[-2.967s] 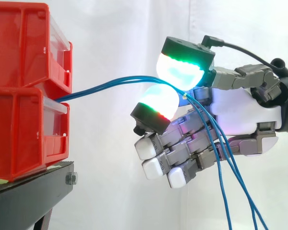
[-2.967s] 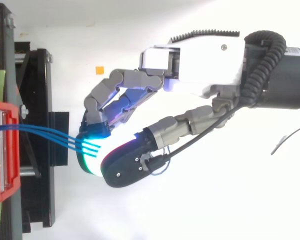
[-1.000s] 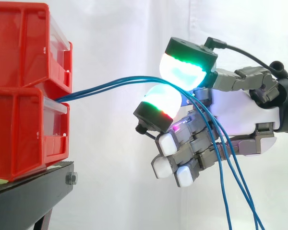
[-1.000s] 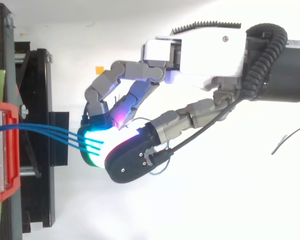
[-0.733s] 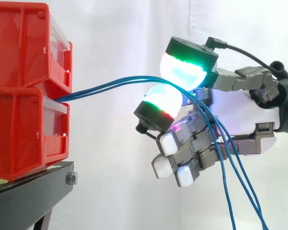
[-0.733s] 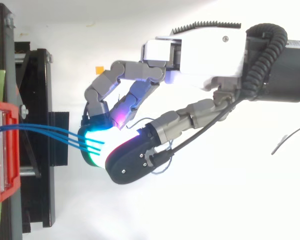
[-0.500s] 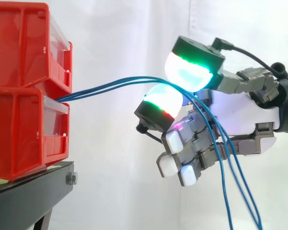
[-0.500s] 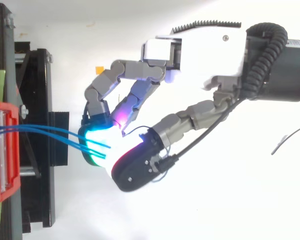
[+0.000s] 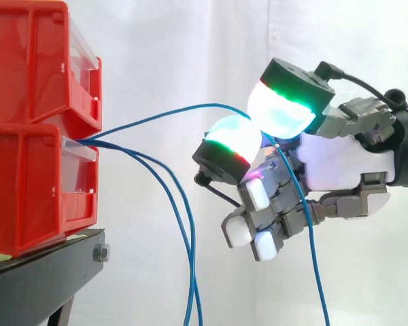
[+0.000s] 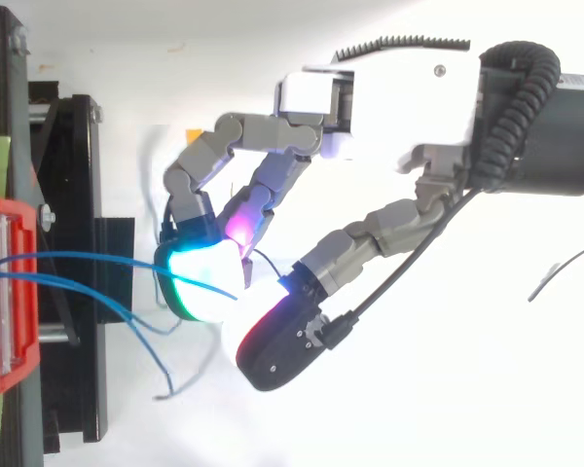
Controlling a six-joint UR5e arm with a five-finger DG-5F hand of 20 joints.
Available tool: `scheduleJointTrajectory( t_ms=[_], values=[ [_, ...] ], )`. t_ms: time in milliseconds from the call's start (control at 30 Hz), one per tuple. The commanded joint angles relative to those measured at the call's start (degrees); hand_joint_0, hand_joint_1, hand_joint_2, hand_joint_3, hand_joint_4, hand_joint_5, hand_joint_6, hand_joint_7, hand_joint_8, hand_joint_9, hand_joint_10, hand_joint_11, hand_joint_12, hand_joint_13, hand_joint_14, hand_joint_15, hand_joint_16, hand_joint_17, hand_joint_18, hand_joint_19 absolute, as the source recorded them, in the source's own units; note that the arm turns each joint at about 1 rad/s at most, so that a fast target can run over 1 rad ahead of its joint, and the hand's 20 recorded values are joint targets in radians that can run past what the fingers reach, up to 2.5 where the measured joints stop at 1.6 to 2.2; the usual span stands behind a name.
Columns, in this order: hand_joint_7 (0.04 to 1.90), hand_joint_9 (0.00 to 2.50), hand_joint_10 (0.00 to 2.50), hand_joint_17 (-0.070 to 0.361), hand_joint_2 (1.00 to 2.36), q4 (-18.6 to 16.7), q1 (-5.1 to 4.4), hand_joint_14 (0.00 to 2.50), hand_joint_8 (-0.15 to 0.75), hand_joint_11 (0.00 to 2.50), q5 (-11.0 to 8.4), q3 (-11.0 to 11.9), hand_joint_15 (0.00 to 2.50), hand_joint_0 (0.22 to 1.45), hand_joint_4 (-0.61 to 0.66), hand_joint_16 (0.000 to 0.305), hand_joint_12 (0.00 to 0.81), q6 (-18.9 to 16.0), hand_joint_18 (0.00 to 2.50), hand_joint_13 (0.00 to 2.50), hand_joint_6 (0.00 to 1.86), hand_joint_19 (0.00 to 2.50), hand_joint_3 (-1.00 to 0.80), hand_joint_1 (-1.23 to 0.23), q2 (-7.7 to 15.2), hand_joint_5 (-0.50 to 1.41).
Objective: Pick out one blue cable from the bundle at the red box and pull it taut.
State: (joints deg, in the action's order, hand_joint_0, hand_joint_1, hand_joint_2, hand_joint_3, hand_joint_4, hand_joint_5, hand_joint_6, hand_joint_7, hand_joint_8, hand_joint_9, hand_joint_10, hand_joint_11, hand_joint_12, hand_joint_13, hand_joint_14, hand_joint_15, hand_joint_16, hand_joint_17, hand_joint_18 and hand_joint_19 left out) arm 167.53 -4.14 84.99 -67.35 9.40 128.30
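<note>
Now | hand pinches thin blue cable between rounded pads | two slack cables droop from red box

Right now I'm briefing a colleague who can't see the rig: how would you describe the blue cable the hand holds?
Start at the stacked red bins; three blue cables leave the gap between them. The picked cable arches up across to the hand and passes between its glowing pads, whereas the other two droop loosely downward.

Glossy red plastic box, matt black metal stand beneath the box, smooth blue cable, glossy white plastic hand, cloth curtain
</note>
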Motion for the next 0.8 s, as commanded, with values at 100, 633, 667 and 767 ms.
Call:
scheduleJointTrajectory(
  t_ms=[100,633,667,767],
  values=[
    [1.18,1.12,0.02,0.096,1.00,0.0,0.01,0.02,0.258,0.53,0.00,0.0,0.39,0.66,-0.02,0.043,0.322,0.0,0.80,0.92,0.93,0.52,-0.50,-0.84,0.0,-0.14],
    [1.00,1.09,0.02,0.112,1.00,0.3,0.01,0.02,0.291,0.51,0.00,0.0,0.41,0.51,0.10,0.050,0.352,0.0,0.80,0.91,0.87,0.55,-0.50,-0.61,0.0,-0.14],
    [0.99,1.09,0.02,0.108,1.00,0.3,0.01,0.02,0.281,0.52,0.00,0.0,0.41,0.53,0.09,0.048,0.349,0.0,0.79,0.91,0.87,0.56,-0.50,-0.58,0.0,-0.14],
    [1.04,1.09,0.02,0.103,1.00,0.3,0.01,0.02,0.273,0.51,0.00,-0.1,0.41,0.58,0.06,0.046,0.338,0.0,0.77,0.90,0.86,0.57,-0.50,-0.52,0.0,-0.14]
  ],
)
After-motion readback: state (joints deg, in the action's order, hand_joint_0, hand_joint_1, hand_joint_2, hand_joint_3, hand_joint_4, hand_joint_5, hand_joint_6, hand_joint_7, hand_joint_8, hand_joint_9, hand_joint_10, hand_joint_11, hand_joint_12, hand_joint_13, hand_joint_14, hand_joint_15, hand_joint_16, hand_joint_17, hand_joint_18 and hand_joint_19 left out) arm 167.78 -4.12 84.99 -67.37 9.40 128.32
